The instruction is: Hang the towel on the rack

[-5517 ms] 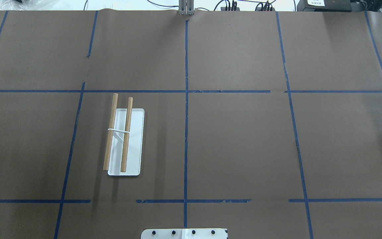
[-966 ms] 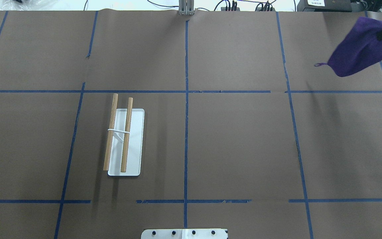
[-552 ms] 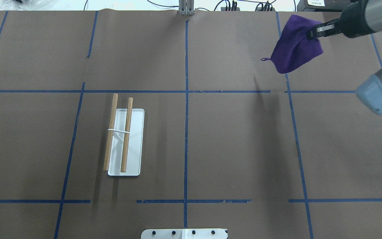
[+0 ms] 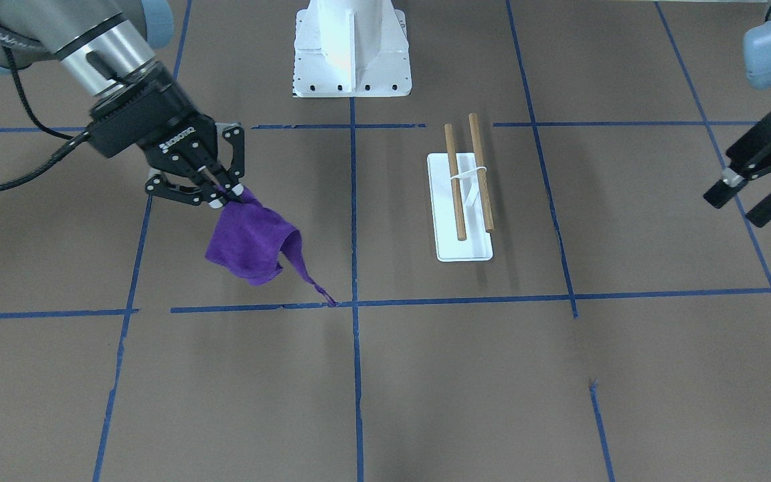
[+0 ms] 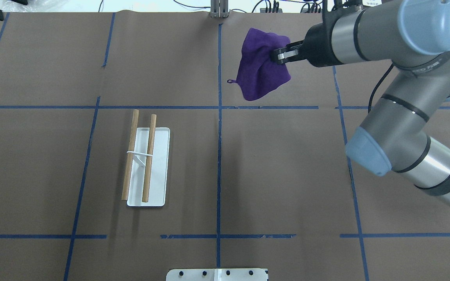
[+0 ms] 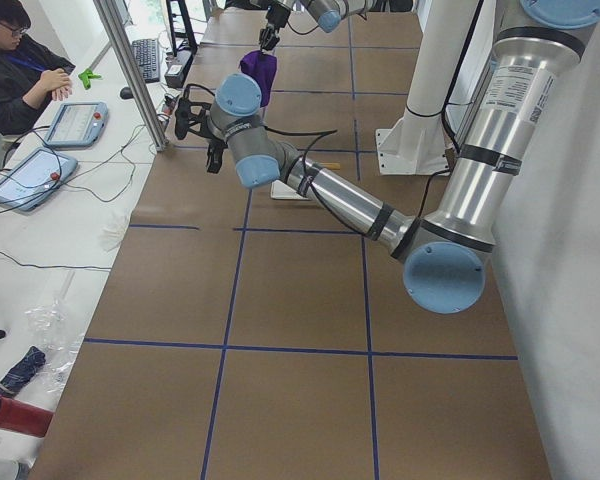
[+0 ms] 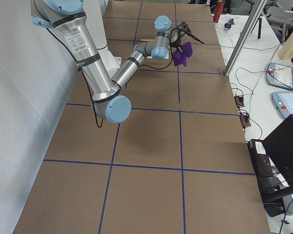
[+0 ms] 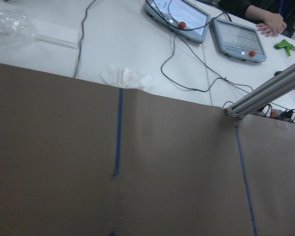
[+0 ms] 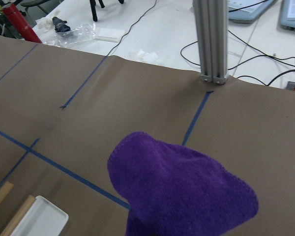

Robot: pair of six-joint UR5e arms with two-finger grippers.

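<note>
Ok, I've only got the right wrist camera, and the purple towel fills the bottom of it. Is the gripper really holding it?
Observer: Yes. In the front-facing view the right gripper is shut on the top of the towel, and the cloth hangs below it.
Operator: Where's the rack from there? I see just a corner.
Observer: In the overhead view the rack stands across the centre tape line from the towel, on the robot's left side. Both dowels are bare.
Operator: And the left arm?
Observer: The left gripper is open and empty, out beyond the rack on the side away from the towel.
</note>
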